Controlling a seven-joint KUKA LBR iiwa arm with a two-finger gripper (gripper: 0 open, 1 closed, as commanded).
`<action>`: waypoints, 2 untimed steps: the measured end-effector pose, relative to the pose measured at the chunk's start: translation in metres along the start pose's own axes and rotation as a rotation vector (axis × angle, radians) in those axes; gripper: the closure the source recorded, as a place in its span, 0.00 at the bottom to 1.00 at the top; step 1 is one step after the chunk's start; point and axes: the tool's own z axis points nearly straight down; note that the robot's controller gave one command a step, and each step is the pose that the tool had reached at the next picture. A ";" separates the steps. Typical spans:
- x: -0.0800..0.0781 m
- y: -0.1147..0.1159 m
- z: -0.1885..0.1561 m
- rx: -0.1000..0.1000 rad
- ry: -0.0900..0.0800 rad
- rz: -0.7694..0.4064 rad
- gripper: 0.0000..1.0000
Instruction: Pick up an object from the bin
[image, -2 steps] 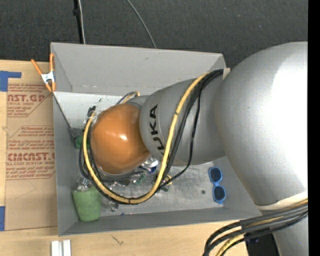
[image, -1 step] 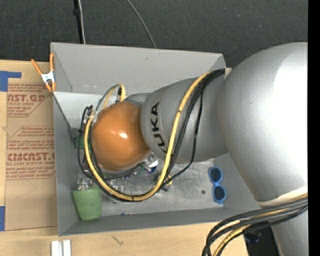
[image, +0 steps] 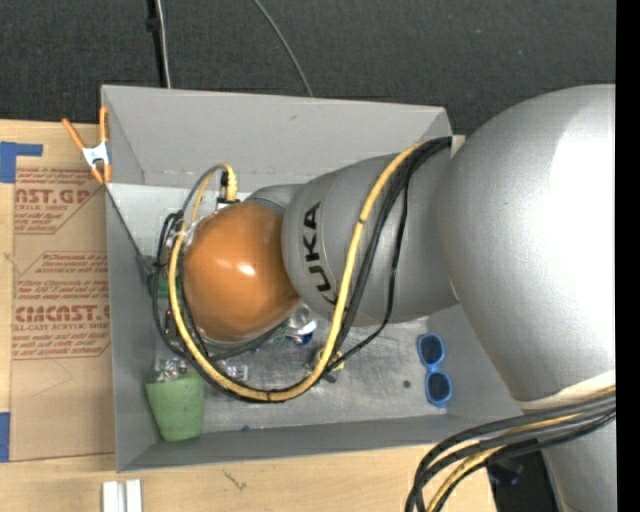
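Arm (image: 400, 240) low at bin's (image: 270, 120) left end; gripper under orange cover (image: 235, 270) — open or closed, cannot tell. Risk: wrist or cables knock the green cup (image: 177, 408) just beside — blind grab.

My wrist cover (image: 235, 275) is glossy orange. My arm (image: 530, 230) is silver-grey with dark lettering, and a yellow cable (image: 372, 205) runs along it beside black ones. The bin (image: 300, 120) is plain grey. In it are a pale green cup-like piece (image: 176, 408) (matte, no pattern) and small blue sunglasses (image: 433, 370).
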 end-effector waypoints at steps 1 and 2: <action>0.003 0.002 0.002 -0.010 0.013 -0.003 1.00; 0.001 0.001 -0.004 -0.025 0.020 0.000 1.00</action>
